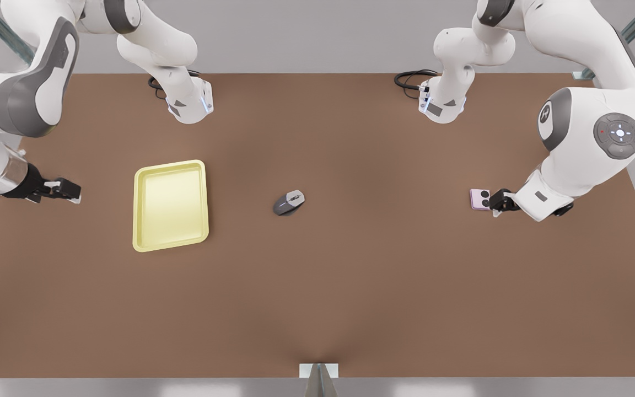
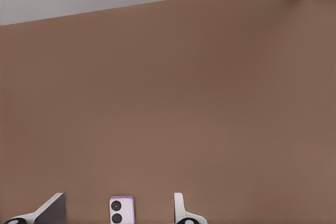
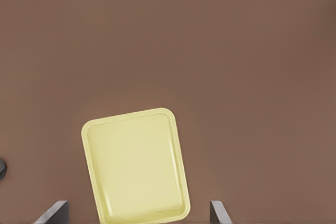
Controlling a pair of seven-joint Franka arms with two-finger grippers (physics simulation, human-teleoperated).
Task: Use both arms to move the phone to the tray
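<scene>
The phone (image 1: 480, 199) lay flat on the brown table (image 1: 350, 286), close to the table's edge on the front view's right and roughly midway along that edge, its two black camera circles facing up. The left gripper (image 1: 495, 205) was right beside it on the side nearer that edge, high over the table; from the left wrist view the phone (image 2: 122, 210) sat between the two fingers (image 2: 179, 209), which stood well apart on either side of it with bare table showing in both gaps, so the gripper was released and grasped nothing. The tray (image 1: 170, 205) rested on the table's other half, toward the edge on the front view's left, with its long sides running toward the near and far edges of the table. The right gripper (image 1: 66, 191) hovered near that same edge, beside the tray and apart from it. In the right wrist view the tray (image 3: 135, 167) lay ahead of the spread fingers (image 3: 219, 214), whose tips stood wide of each other with nothing between them, so this gripper was released as well. A grey computer mouse (image 1: 289, 202) sat near the middle of the table, between the tray and the phone and well apart from both.
</scene>
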